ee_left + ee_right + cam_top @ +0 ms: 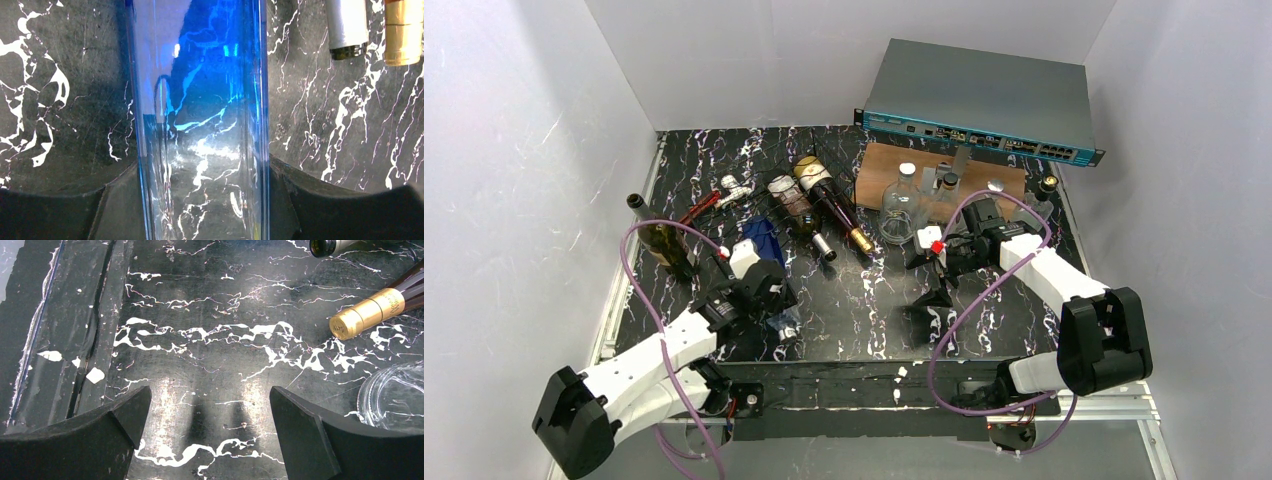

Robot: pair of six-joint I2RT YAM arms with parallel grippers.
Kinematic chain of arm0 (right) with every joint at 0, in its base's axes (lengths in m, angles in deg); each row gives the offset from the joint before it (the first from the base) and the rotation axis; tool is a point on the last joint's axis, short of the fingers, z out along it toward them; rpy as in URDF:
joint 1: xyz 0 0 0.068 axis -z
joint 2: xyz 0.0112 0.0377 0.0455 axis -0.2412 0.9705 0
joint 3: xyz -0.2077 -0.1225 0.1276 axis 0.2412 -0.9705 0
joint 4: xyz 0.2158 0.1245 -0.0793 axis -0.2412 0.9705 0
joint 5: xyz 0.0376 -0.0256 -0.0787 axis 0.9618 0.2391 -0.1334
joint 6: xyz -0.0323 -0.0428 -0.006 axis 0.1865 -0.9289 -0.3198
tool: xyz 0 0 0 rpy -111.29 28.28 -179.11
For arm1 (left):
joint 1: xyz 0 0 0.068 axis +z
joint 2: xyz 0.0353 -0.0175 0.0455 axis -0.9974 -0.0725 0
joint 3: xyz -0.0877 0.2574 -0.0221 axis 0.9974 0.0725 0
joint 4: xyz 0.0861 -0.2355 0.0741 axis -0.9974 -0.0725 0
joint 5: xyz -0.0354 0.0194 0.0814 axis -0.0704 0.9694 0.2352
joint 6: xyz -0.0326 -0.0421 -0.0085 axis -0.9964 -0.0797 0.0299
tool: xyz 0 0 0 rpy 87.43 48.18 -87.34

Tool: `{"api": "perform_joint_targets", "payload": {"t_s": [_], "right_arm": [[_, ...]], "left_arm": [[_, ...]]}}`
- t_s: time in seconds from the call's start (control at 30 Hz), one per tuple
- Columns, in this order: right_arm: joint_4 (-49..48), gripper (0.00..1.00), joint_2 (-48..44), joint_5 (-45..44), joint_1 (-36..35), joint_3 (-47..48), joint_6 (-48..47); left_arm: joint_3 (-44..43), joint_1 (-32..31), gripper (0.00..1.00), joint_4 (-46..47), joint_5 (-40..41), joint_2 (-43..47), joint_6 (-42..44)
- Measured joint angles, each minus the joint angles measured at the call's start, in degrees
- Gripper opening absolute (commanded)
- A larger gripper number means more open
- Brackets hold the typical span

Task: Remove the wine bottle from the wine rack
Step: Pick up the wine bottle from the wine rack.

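My left gripper (774, 292) is shut on the wine bottle (762, 240), a blue glass one lying on the dark marbled table left of centre. In the left wrist view its see-through blue body (200, 75) fills the gap, and both black fingers (120, 200) press its sides around the left gripper (202, 172). The wine rack's thin black wire does not stand out against the dark table in any view. Right of centre my right gripper (929, 275) hovers open. The right wrist view shows only bare table between the jaws of that right gripper (210, 392).
A dark bottle with a gold cap (829, 200) (367, 312) and one with a silver cap (799, 215) lie mid-table. An olive bottle (659, 240) stands at the left. Clear glass bottles (902, 205) stand by a wooden board (879, 165). Behind is a grey network switch (984, 100).
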Motion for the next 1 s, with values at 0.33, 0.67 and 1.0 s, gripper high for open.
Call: {"api": "perform_joint_targets", "payload": {"t_s": [0.33,0.67,1.0], "right_arm": [[-0.2,0.98,-0.7,0.0,0.0,-0.1,0.0],[-0.3,0.99,-1.2,0.0,0.0,-1.0,0.0],[-0.3,0.98,-2.2,0.0,0.0,-1.0,-0.1]], "left_arm": [[0.9,-4.1,0.00,-3.1,1.5,3.1,-0.6],[2.7,-7.8,0.00,-4.2,1.5,7.5,-0.1],[2.8,-9.9,0.00,-9.6,-0.8,14.0,0.0]]}}
